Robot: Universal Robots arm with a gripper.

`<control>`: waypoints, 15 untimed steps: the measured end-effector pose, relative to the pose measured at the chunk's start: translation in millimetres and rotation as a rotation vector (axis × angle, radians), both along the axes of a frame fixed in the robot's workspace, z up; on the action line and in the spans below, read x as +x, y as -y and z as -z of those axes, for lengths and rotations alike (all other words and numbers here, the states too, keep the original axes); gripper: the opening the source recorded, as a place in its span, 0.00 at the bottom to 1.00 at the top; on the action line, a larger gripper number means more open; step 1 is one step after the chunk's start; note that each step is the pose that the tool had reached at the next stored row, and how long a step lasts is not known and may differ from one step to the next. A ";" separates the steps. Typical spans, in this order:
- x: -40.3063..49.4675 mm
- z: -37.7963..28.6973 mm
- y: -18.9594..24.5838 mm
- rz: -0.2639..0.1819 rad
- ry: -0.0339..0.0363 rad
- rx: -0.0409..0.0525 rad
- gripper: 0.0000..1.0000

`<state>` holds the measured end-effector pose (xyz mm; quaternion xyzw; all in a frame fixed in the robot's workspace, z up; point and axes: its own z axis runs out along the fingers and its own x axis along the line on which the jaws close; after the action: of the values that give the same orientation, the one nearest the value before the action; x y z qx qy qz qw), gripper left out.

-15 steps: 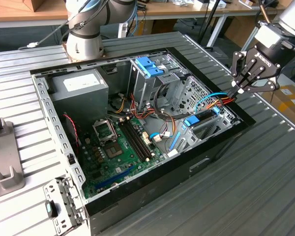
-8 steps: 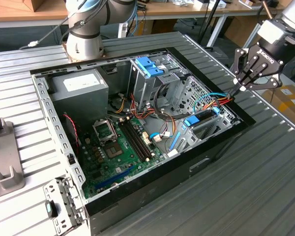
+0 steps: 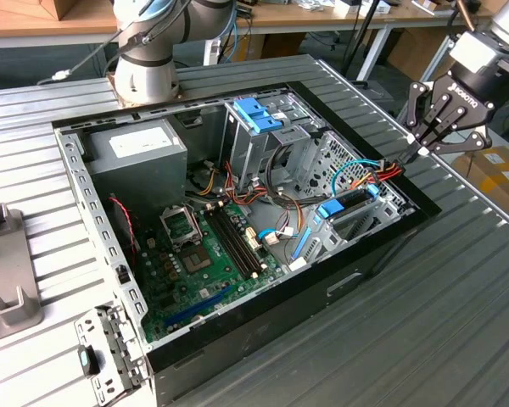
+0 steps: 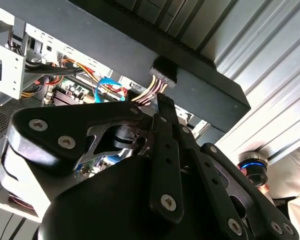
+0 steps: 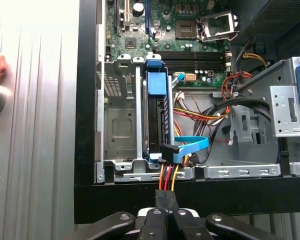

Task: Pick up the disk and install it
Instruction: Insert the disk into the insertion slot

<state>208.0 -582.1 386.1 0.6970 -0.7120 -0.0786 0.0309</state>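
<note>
**Disk in its bay, jaws shut and empty near the wires at the case rim**

The disk [image 5: 159, 115] is slotted into the metal drive bay [image 5: 121, 125] inside the open computer case [image 3: 263, 332], which lies on the slatted counter [image 3: 458, 322]. Its blue end tab points toward the motherboard [image 5: 185, 30]. Its dark body runs back toward the case wall on the exterior view's right.

At that wall-side end, a black connector [image 5: 169, 150] sits against the disk. A thin blue cable [image 5: 194, 146] loops away from the same spot. A red, orange and yellow wire bundle [image 5: 166, 175] runs from the connector out to the rim.

The gripper [image 5: 165, 196] hangs over that rim at the edge of the case. Its jaws are drawn narrow and closed on nothing, just above the wire bundle, a little way out from the connector. The disk lies just beyond the jaws, inside the case. The jaws do not touch it and are not joined to it.
</note>
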 end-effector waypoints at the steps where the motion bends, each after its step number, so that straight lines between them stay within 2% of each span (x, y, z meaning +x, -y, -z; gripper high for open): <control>1: 0.4 0.5 0.9 0.000 -0.0003 0.0001 0.10; 4: 3.3 2.4 4.1 0.000 -0.0011 -0.0001 0.10; 8: 7.7 2.8 4.1 0.000 -0.0014 -0.0001 0.10; 15: 7.9 2.8 4.2 0.000 -0.0014 0.0000 0.10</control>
<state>215.9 -586.3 383.2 0.6970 -0.7120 -0.0791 0.0314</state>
